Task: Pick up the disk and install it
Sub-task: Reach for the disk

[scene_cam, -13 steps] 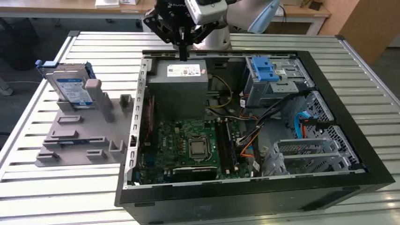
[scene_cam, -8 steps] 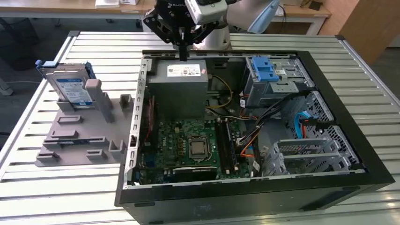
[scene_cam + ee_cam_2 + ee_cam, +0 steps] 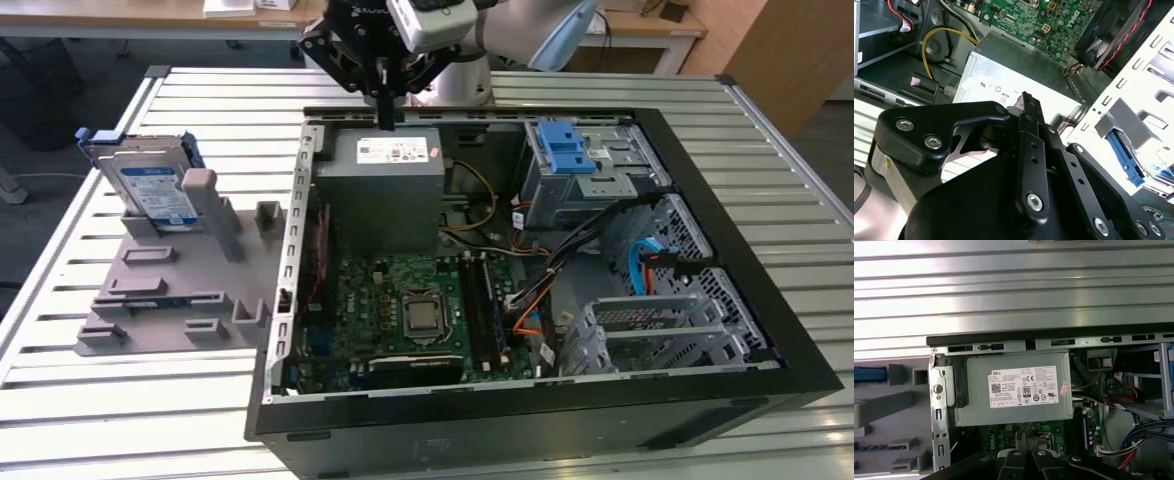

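The disk [image 3: 144,188], silver with a white-and-blue label and a blue carrier frame, stands upright in a grey holder [image 3: 174,290] on the table at the exterior view's left. Its blue edge [image 3: 869,374] also appears in the first wrist view. My gripper [image 3: 386,112] hangs above the far edge of the open computer case [image 3: 534,420], over the grey power supply [image 3: 387,185], well apart from the disk. The black fingers [image 3: 1025,439] are pressed together with nothing between them, as the second wrist view also shows of the gripper [image 3: 1029,102].
Inside the case lie the green motherboard [image 3: 414,310], bundled cables [image 3: 534,290], a metal drive bay with a bright-blue latch [image 3: 567,148], and a drive cage [image 3: 654,330]. The slatted metal table [image 3: 200,90] surrounds the case.
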Available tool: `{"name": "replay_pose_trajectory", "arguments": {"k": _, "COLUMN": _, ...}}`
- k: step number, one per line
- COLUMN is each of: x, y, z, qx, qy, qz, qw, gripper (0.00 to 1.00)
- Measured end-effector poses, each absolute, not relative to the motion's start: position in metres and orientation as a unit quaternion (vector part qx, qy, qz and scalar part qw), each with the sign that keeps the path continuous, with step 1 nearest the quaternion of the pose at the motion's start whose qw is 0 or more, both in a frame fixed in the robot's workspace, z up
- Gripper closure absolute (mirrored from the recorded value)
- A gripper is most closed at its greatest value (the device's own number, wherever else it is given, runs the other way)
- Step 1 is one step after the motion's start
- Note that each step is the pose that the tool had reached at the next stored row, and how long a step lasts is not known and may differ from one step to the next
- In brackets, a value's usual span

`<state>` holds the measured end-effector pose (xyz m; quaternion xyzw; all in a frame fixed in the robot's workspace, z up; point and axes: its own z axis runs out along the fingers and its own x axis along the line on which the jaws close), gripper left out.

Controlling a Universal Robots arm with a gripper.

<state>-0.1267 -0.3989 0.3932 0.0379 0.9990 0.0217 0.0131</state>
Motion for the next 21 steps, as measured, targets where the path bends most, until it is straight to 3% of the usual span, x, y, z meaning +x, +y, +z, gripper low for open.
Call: {"name": "replay_pose_trajectory", "arguments": {"k": 21, "x": -0.144, "y": -0.397, "z": 0.393, "qx": 0.038, "qy": 0.999, "qz": 0.022, "qw": 0.013, "gripper": 0.89}}
